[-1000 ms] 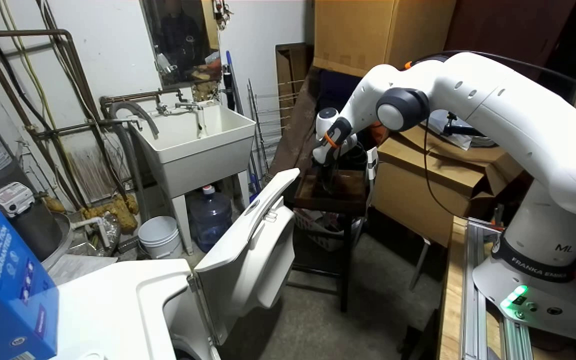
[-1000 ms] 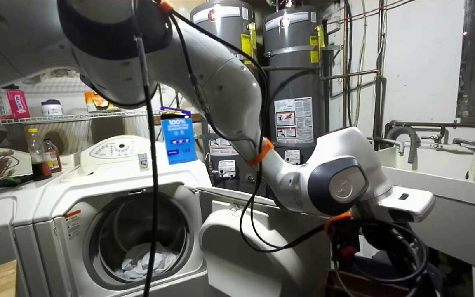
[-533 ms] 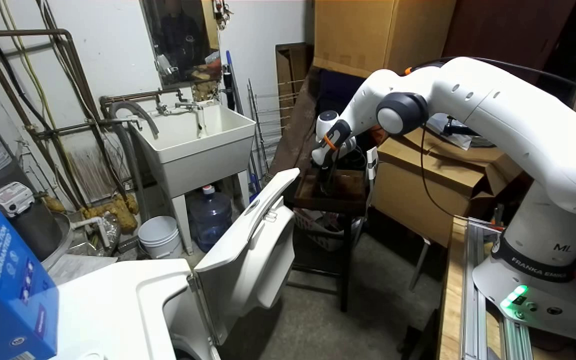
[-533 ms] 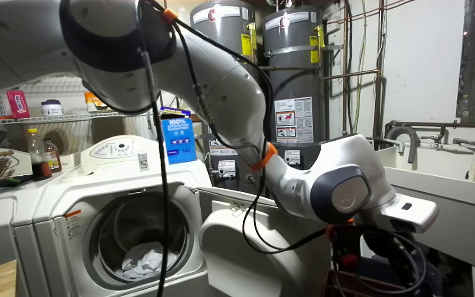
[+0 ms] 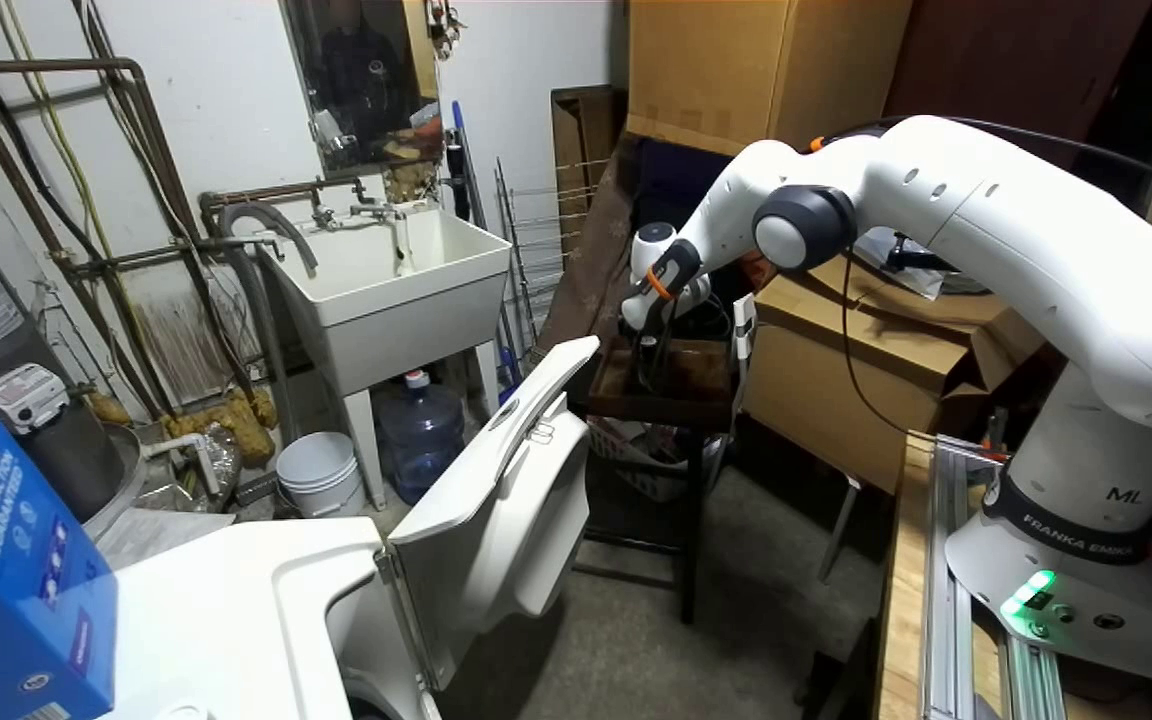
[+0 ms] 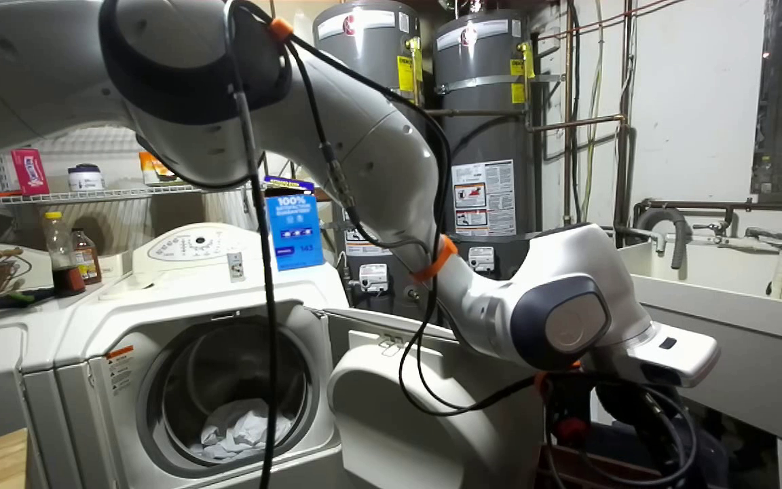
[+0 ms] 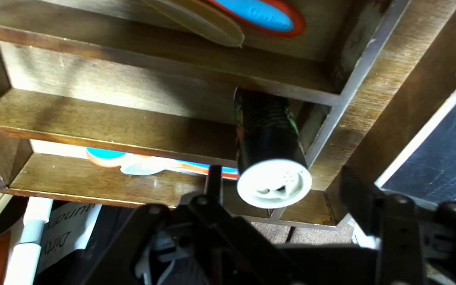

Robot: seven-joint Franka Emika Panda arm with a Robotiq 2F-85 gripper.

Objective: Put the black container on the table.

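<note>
Blk container, wht perf'd top

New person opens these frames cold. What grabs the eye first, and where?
Probably the white robot arm, stretched across both exterior views. In the wrist view it would be the black container with its white lid, in the divided wooden tray, framed between the open fingers. After that, the white cloth inside the open laundry machine in an exterior view.
</note>
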